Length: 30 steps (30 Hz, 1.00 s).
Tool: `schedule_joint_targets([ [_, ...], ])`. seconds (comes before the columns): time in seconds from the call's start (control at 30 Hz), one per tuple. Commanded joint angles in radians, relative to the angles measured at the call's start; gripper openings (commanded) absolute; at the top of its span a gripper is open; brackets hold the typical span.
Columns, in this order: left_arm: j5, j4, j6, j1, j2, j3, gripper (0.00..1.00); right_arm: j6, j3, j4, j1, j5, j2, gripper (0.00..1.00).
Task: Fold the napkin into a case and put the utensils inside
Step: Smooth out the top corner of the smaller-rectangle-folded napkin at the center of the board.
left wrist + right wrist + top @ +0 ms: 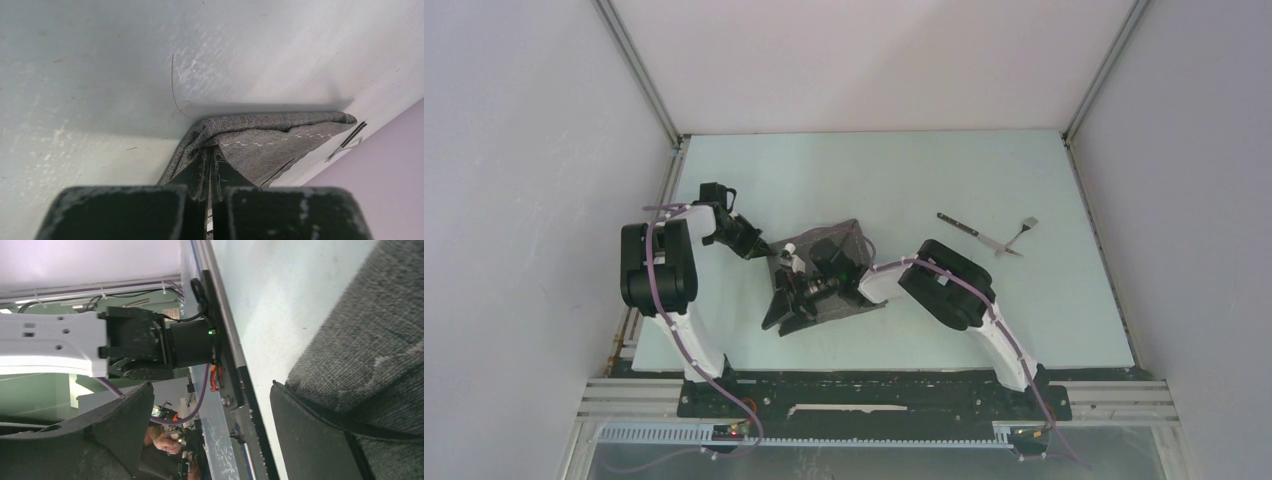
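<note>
My left gripper point(209, 156) is closed tight, its two black pads pressed together on a corner of the napkin point(272, 137). The grey cloth is doubled over there, so I am pinching more than one layer, and a pale line of hem stitching runs just past the pinch. A loose thread curls up from the fold onto the bare bench point(90, 90). My right gripper point(211, 387) is spread wide with nothing between its fingers. One finger point(312, 432) lies against the napkin's edge on the woven cloth point(370, 335), though I cannot tell whether it presses down. The other finger point(117, 422) hangs over the bench top. From above, my left gripper point(754, 247) is at the napkin's left side, and my right gripper point(786, 303) reaches across the cloth from the right, pointing toward the near left corner of the bench. The napkin point(851, 231) sits rumpled and partly folded, left of the bench's middle and closer to the near edge than the far one. The knife point(961, 228) and fork point(1022, 232) lie well apart from it toward the right edge, their ends meeting in a shallow V. Neither gripper touches them, and neither utensil is in the cloth.
</note>
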Motion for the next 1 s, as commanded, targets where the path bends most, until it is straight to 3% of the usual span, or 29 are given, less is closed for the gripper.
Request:
schedule_joint_targets([
  [0.0,-0.01,-0.041,0.003,0.001,0.01,0.008,0.0,-0.014,-0.002,0.013,0.007,0.028,0.043,0.93],
  [0.4,0.012,-0.036,0.049,-0.001,-0.018,0.044,0.0,-0.043,-0.025,-0.048,-0.014,0.028,-0.108,0.94],
  [0.5,0.04,-0.047,0.078,-0.001,-0.077,0.08,0.01,-0.104,-0.026,-0.163,-0.01,0.049,-0.207,0.94],
  [0.6,0.065,-0.108,0.121,-0.01,-0.157,0.156,0.13,-0.248,-0.025,-0.4,-0.003,0.127,-0.316,0.95],
  [0.7,0.036,-0.195,0.17,-0.026,-0.251,0.236,0.34,-0.377,-0.024,-0.639,0.014,0.305,-0.423,0.95],
  [0.83,-0.113,-0.268,0.229,-0.049,-0.411,0.272,0.56,-0.456,0.063,-0.953,0.082,0.791,-0.503,0.94],
  [0.9,-0.195,-0.28,0.24,-0.05,-0.505,0.252,0.61,-0.449,0.172,-1.1,0.122,1.008,-0.45,0.85],
  [0.97,-0.257,-0.279,0.242,-0.05,-0.591,0.215,0.62,-0.436,0.302,-1.226,0.152,1.107,-0.369,0.79],
])
